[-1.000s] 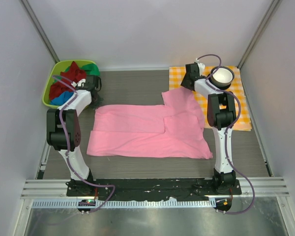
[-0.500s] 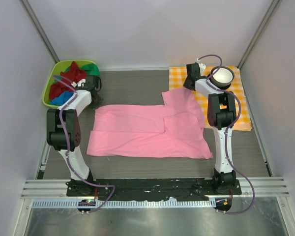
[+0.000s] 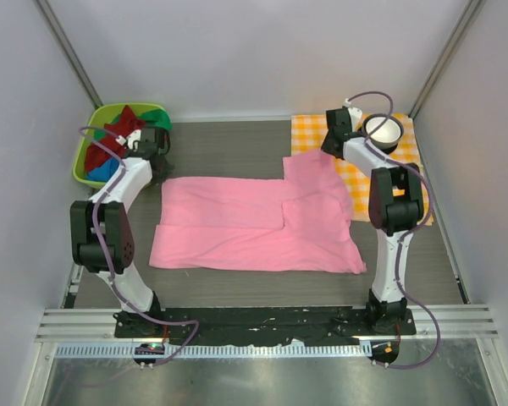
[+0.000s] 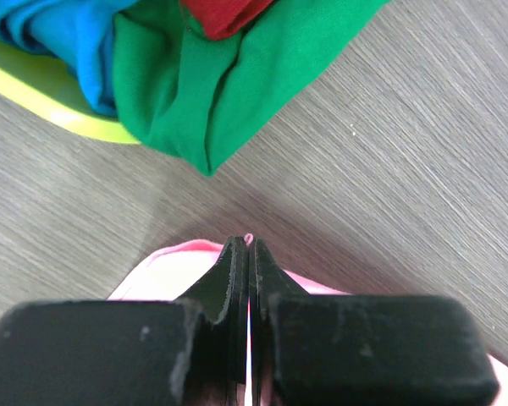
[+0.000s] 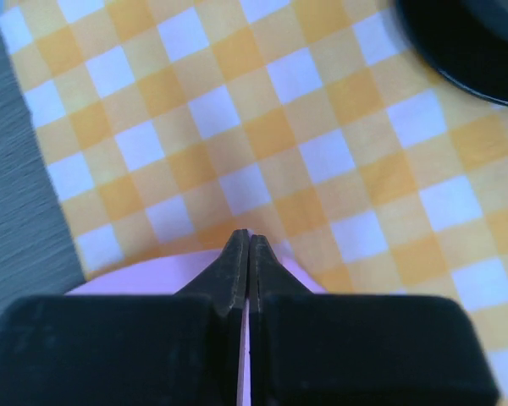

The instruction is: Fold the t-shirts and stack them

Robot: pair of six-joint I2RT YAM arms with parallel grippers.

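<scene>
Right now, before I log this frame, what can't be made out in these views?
Left wrist view: the body of the left gripper covers most of the pink t-shirt; depth of its pinch unclear.
Right wrist view: a dark round thing is cut off by the top-right edge.
Top view: the left arm crosses the green basket; the heaped shirts there cannot be counted.

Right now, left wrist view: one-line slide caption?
Left gripper shut on an edge of the pink t-shirt; beyond it, the green t-shirt spills over the lime basket onto the table.
</scene>
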